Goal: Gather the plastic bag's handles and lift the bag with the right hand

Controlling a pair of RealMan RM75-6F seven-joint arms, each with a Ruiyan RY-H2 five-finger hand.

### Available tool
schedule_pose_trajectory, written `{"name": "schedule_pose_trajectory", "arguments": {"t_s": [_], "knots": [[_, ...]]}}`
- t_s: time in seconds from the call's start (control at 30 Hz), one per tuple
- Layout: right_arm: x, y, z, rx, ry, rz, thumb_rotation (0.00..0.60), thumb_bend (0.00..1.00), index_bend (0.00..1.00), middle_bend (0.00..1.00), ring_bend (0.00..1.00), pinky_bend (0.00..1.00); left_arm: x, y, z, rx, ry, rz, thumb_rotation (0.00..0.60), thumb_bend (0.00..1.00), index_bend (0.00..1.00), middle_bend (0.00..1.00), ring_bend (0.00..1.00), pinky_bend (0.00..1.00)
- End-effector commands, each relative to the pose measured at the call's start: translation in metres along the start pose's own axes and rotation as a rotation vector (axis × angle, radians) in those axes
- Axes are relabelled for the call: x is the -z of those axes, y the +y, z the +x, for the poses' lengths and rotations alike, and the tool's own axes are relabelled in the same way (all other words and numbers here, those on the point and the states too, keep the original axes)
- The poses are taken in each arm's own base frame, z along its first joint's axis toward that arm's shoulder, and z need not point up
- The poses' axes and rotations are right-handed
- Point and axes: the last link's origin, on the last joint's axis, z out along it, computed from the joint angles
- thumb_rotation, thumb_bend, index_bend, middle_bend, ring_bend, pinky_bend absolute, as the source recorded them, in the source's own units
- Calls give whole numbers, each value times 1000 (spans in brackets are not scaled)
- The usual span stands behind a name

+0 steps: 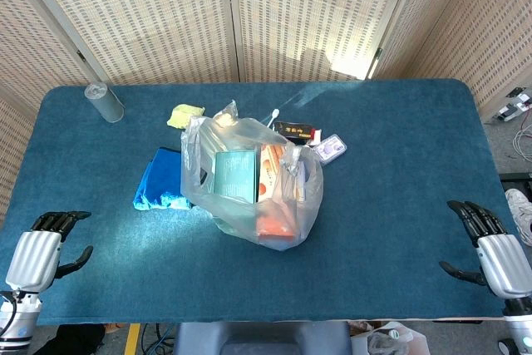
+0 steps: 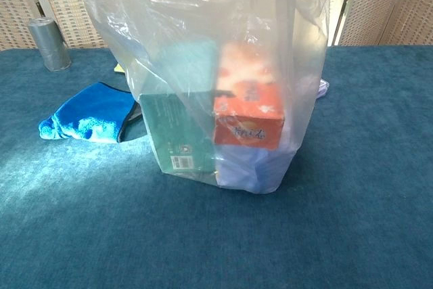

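Above the blue table (image 1: 391, 164), both hands (image 1: 35, 257) (image 1: 499, 255) hover empty and open, well away from the bag (image 1: 249, 180); box lettering seems illegible.

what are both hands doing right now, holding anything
Left hand: open, holding nothing, at the table's near left edge.
Right hand: open, holding nothing, well away from the plastic bag.

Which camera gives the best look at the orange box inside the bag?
The chest view: the orange box faces the camera through the clear plastic bag, its printed front showing. The head view shows the box only from above, foreshortened and blurred by crumpled plastic.
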Motion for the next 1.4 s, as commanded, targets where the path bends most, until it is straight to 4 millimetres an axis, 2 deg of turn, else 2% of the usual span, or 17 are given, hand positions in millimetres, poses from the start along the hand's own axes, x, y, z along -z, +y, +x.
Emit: {"name": "schedule_pose_trajectory", "arguments": {"t_s": [0.03,0.17,0.43,0.53,0.63,0.77,0.9,1.03,1.1,1.13,1.2,1.27,1.4], "knots": [[-1,0,0,-3,1,0,600,99,89,134,73,142,-1,4,0,-15,-5,-7,600,246,278,324,279,205],[-1,0,0,-6,2,2,600,98,89,134,73,142,-3,5,1,-51,4,-14,600,246,278,322,279,205],[-3,-5,6,-46,21,27,600,99,89,134,73,142,-16,4,16,112,13,-43,600,246,279,321,280,212],[-7,-9,10,-54,27,49,600,99,89,134,73,142,-27,7,29,211,7,-79,600,246,279,337,352,351],[-11,-13,12,-53,27,69,600,99,89,134,73,142,-42,8,43,278,13,-114,600,246,281,443,473,528],[-16,-18,14,-52,22,92,600,99,89,134,73,142,-65,12,59,412,-8,-151,600,246,286,692,691,770],[-22,-25,16,-59,12,124,600,99,89,134,73,142,-88,19,73,598,-84,-175,600,246,288,883,879,936],[-28,-34,16,-59,-6,167,600,99,89,134,73,142,-110,26,84,735,-155,-199,600,246,281,978,985,1000],[-30,-37,17,-54,-12,181,600,99,89,134,73,142,-117,30,87,801,-190,-208,568,246,272,998,1000,1000],[-32,-39,17,-52,-15,188,600,99,89,134,73,142,-123,33,90,849,-219,-212,527,247,267,1000,1000,1000],[-36,-41,17,-51,-19,199,600,99,89,134,73,142,-129,36,93,908,-266,-216,405,246,257,1000,1000,1000],[-39,-44,18,-50,-23,211,600,99,89,134,73,142,-137,40,96,954,-317,-226,337,246,251,1000,1000,1000],[-44,-50,16,-51,-36,233,600,100,89,134,73,142,-149,44,96,978,-363,-249,270,246,243,1000,1000,1000]]}}
